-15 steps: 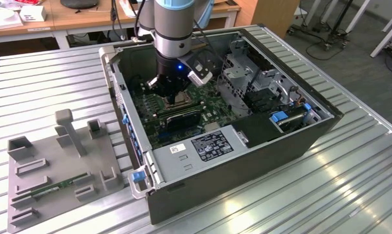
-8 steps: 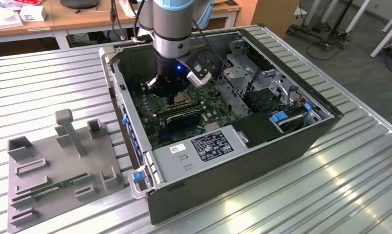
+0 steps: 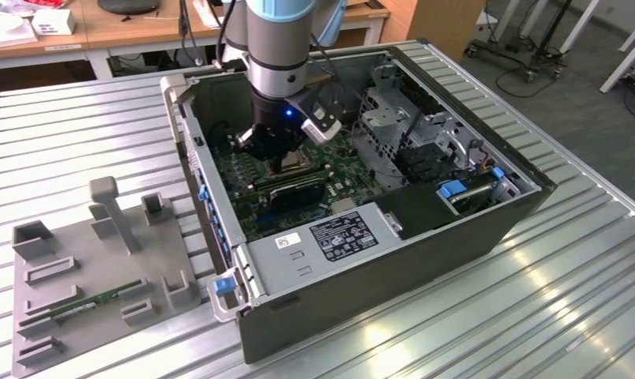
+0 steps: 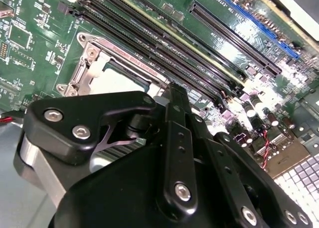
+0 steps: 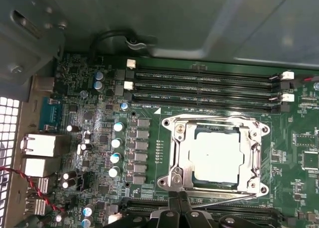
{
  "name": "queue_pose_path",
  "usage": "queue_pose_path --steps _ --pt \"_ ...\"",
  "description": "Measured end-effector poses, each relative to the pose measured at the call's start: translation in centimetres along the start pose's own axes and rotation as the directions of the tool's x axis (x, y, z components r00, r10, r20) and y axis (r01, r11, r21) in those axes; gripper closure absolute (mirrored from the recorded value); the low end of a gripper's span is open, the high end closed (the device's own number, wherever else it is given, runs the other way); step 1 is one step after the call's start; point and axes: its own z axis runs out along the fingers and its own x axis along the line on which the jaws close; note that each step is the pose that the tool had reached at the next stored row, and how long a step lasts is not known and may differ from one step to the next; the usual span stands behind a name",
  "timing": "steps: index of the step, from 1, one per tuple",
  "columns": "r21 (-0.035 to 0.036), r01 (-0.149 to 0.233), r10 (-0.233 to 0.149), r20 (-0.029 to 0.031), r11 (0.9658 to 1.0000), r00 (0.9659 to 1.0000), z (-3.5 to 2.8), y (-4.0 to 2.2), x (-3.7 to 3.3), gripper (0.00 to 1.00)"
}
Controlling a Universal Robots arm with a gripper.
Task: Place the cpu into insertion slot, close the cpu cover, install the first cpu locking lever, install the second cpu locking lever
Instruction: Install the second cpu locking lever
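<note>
In the exterior view the arm reaches down into an open computer case (image 3: 507, 207) that lies on a slatted metal table (image 3: 75, 126), and the gripper (image 3: 286, 162) hangs low over the green motherboard (image 3: 238, 178). At the exterior view's left a grey fixture tray (image 3: 59, 316) rests on the table with a green memory stick (image 3: 91, 304) in it.

In the first wrist view the cpu (image 5: 215, 153) sits flat in the insertion slot (image 5: 197, 177), its pale top showing through the window of the cpu cover (image 5: 214, 122). The cover lies down over the socket and frames the chip on all sides. Just beside the socket run the long black memory slots (image 5: 204, 83), with a column of small capacitors (image 5: 117, 148) on its other side.

The gripper (image 5: 178, 205) tip stands at the edge of the socket frame, between the socket and the nearer bank of slots. The two fingers (image 5: 185, 208) are pressed together, with no gap, and hold nothing. In the second wrist view the gripper (image 4: 174, 91) tip is again near the rim of the cpu cover (image 4: 87, 63), but whether it touches the frame I cannot tell
</note>
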Motion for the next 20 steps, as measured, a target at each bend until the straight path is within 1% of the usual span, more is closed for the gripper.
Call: queue_pose_path --steps 3,9,12,15,20 --pt "-0.0001 0.000 0.000 0.0000 1.0000 1.0000 0.23 -0.01 0.04 0.89" --pt "-0.0001 0.000 0.000 0.0000 1.0000 1.0000 0.26 -0.02 0.06 0.89" --pt "-0.0004 0.000 0.000 0.0010 1.0000 1.0000 0.32 -0.01 0.22 0.89" --pt "0.0001 0.000 0.000 0.0008 1.0000 1.0000 0.35 -0.02 0.24 0.89" --pt "-0.0003 0.000 0.000 0.0010 1.0000 1.0000 0.58 -0.03 0.26 0.89"
